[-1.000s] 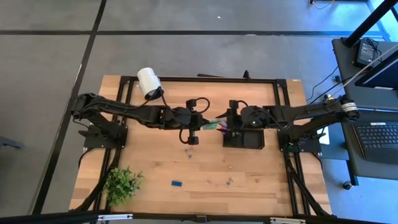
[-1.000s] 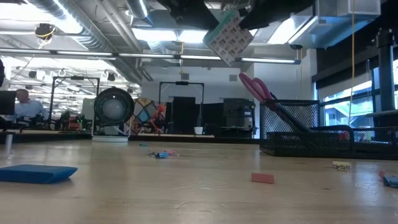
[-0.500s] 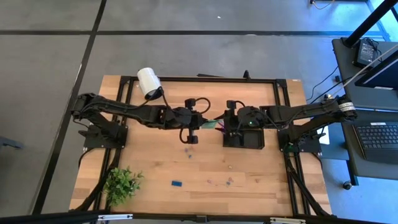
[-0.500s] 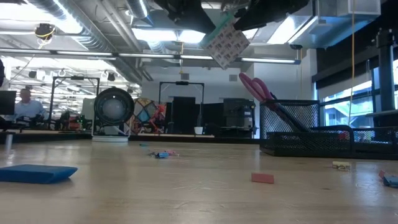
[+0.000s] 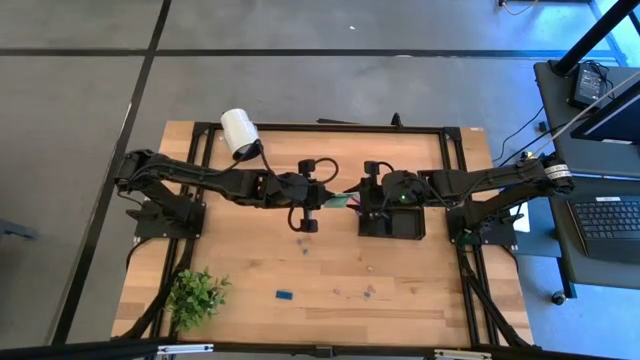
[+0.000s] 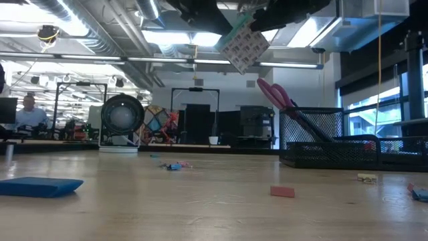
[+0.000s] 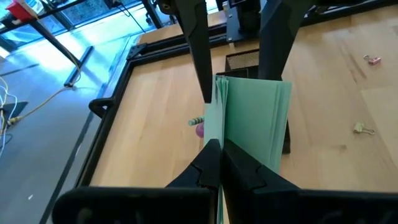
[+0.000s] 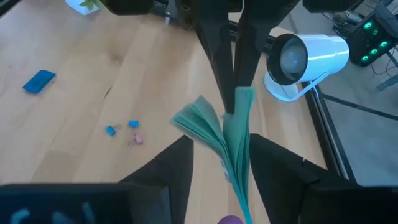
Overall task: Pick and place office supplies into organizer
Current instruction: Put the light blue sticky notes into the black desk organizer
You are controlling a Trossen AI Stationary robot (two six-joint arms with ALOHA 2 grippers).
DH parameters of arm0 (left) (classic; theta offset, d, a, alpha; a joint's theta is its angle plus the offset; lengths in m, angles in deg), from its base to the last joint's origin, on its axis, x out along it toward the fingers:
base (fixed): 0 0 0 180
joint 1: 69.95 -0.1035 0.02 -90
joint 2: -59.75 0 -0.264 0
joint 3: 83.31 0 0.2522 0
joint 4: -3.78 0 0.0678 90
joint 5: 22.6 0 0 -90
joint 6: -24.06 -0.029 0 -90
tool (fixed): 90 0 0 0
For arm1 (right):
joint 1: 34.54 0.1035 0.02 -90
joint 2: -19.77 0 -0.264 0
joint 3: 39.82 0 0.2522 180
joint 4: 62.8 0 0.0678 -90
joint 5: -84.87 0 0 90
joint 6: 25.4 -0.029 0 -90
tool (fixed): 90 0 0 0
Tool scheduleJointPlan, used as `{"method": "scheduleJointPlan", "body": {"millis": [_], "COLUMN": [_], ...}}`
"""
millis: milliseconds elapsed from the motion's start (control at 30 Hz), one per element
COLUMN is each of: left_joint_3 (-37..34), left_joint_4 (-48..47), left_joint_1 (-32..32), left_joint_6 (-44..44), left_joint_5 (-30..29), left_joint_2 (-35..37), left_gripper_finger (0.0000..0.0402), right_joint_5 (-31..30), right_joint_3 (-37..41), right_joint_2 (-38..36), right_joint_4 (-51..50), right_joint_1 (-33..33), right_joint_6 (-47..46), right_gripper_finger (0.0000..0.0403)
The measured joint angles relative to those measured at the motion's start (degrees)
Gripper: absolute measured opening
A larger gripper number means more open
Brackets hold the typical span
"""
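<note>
The light green square notepad (image 5: 346,200) is held in the air between both arms, just left of the black mesh organizer (image 5: 400,222). My left gripper (image 7: 219,146) is shut on it. My right gripper (image 8: 221,143) is open, with one finger on either side of the notepad (image 8: 221,130); I cannot tell whether it touches. In the low view the notepad (image 6: 244,45) hangs tilted high above the table. Purple-handled scissors (image 6: 277,97) stick up out of the organizer (image 6: 334,144). My left gripper pinches the notepad between its two fingers at the edge nearest it (image 7: 219,134), reaching in about level from the table's left. The notepad is lifted clear and stands on edge. Its sheets fan apart at the free end (image 8: 199,115).
A white cylinder (image 5: 238,130) stands at the far left, and a green plant (image 5: 195,295) at the near left corner. A blue block (image 5: 284,295) and small clips (image 5: 303,240), (image 5: 360,292) lie on the near half of the table. A pink piece (image 6: 281,191) lies near the organizer.
My right gripper has moved a little toward the table's left, closing in on the notepad held by my left gripper. The notepad has hardly moved while staying in the air.
</note>
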Motion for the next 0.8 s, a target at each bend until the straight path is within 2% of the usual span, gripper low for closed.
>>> {"method": "scheduleJointPlan", "body": {"millis": [500,800], "left_joint_3": [-0.02,-0.02], "left_joint_4": [1.86,1.03], "left_joint_1": [0.07,0.07], "left_joint_6": [-2.97,-3.22], "left_joint_5": [-0.46,-0.81], "left_joint_2": [0.0,0.0], "left_gripper_finger": [0.0003,0.0002], "right_joint_5": [0.0,0.0], "right_joint_3": [0.0,0.0], "right_joint_2": [0.0,0.02], "right_joint_4": [0.16,0.85], "right_joint_1": [0.0,0.0], "right_joint_6": [-0.24,-0.35], "right_gripper_finger": [0.0153,0.0105]}}
